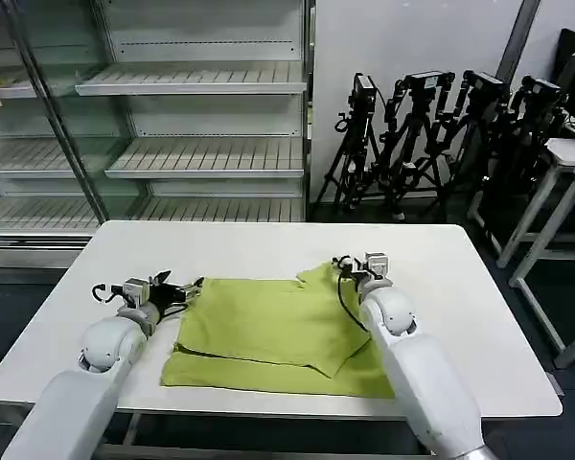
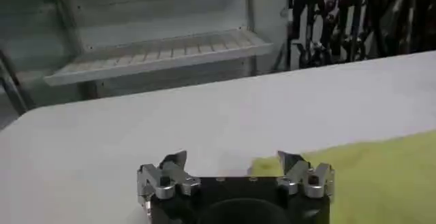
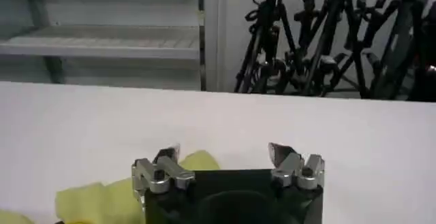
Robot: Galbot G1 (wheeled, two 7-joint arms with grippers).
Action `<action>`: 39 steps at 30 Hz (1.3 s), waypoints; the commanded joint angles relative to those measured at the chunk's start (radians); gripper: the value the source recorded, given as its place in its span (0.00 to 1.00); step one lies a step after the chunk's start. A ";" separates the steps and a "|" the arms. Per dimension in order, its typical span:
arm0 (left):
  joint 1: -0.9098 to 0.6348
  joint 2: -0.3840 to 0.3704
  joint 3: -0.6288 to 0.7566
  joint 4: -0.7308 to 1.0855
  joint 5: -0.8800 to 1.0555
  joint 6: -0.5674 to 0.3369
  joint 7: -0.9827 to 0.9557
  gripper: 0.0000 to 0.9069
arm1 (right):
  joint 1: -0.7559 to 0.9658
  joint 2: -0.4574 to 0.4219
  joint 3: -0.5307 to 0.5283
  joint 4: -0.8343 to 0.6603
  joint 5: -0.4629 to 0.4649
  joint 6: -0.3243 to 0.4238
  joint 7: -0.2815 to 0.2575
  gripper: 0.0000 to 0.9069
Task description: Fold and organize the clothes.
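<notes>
- The lime yellow-green T-shirt lies on my white surface, toward the near edge and about midway between its two sides
- It is partly folded: an upper layer lies over a wider lower layer that shows along the near edge, and only plain cloth faces up
- One bunched bit of the shirt, maybe a sleeve, sticks up at the far right corner of the cloth, just beside my right tool
- My left tool is low over the surface at the shirt's left edge, pointing toward the cloth
- From the left wrist camera I see my left tool with its fingers spread wide and nothing between them; the shirt's edge reaches up to the finger nearer the cloth, though I cannot tell if they touch
- My right tool is at the far right corner of the shirt, low over the surface
- From the right wrist camera my right tool is also spread wide and holding nothing; a crumpled bit of the shirt lies just beside one finger, with bare surface beyond
- Past the far edge of the surface stands a shelf unit on the left and a cluster of black tripods on the right
</notes>
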 commanded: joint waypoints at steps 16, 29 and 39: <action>-0.046 -0.002 0.021 0.077 0.019 0.031 0.053 1.00 | 0.044 0.032 -0.024 -0.089 0.073 -0.003 0.003 0.19; -0.042 -0.018 0.022 0.067 0.021 0.030 0.059 0.01 | 0.030 0.025 -0.023 -0.074 0.097 -0.003 0.000 0.00; -0.031 -0.025 0.024 0.050 0.018 0.026 0.069 0.01 | 0.022 0.024 -0.026 -0.072 0.100 -0.003 -0.005 0.00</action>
